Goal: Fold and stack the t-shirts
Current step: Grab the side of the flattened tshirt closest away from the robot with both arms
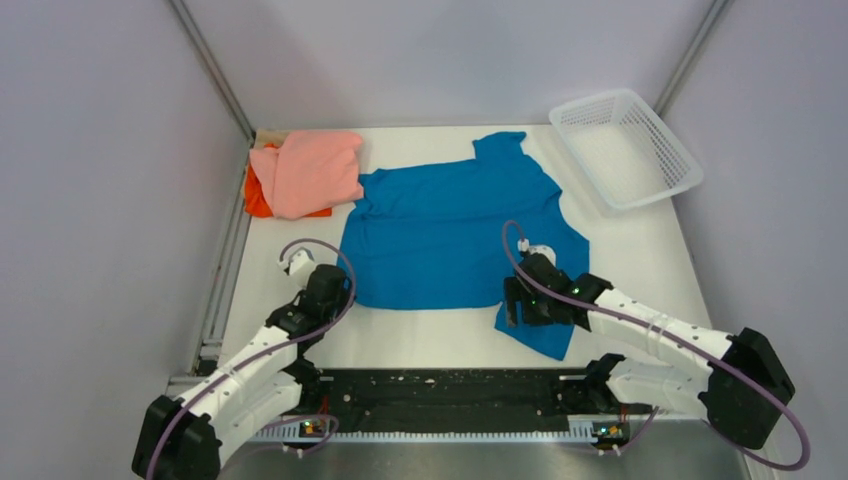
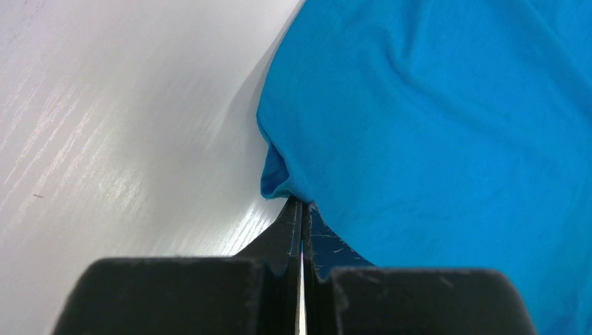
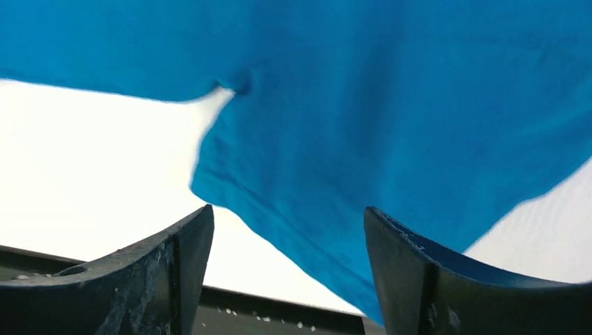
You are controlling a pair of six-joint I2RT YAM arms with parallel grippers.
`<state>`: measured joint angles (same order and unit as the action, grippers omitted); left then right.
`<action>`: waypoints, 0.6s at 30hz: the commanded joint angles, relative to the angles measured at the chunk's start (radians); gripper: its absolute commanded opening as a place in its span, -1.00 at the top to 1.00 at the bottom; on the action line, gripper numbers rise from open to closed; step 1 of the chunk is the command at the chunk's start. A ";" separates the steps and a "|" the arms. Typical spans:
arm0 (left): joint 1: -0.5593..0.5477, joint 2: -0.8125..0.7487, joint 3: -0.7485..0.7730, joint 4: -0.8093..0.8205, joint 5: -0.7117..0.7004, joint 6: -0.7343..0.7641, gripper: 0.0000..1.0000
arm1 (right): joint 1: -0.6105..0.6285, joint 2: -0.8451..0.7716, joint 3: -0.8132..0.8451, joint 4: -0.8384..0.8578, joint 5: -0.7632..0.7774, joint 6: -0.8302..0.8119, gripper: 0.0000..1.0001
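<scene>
Well, on the bench point(image 1: 640, 250) the blue t-shirt point(image 1: 450, 235) lay spread flat at centre. The left pincer point(image 2: 302, 206) was clenched on its near-left hem corner, the right pincer point(image 3: 287, 213) gaped over the near-right sleeve. That thin pinch could slip and bunch the fold.

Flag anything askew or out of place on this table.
The bright blue cloth t-shirt lies crooked, its near sleeve trailing off at an angle under the open right gripper. The salmon-pink folded shirt sits skewed on the orange shirt, which pokes out beneath. Nothing looks spilled or damaged.
</scene>
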<state>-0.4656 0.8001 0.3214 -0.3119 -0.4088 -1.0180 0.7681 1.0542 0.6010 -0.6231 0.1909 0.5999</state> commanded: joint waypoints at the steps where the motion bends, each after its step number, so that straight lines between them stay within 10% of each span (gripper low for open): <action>1: -0.002 -0.016 0.011 -0.027 -0.009 0.016 1.00 | 0.029 0.014 0.016 -0.132 0.022 0.114 -0.53; 6: -0.001 -0.024 0.011 -0.039 -0.010 0.017 1.00 | 0.090 0.002 0.014 -0.275 0.000 0.234 -0.50; 14: -0.001 -0.059 0.007 -0.060 -0.017 0.017 1.00 | 0.110 0.052 -0.146 -0.042 0.022 0.371 -0.37; 18: -0.002 -0.088 0.007 -0.077 -0.040 0.011 1.00 | 0.109 0.099 -0.142 -0.022 0.063 0.359 0.01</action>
<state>-0.4656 0.7433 0.3214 -0.3786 -0.4137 -1.0168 0.8688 1.0924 0.5060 -0.7803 0.2272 0.9127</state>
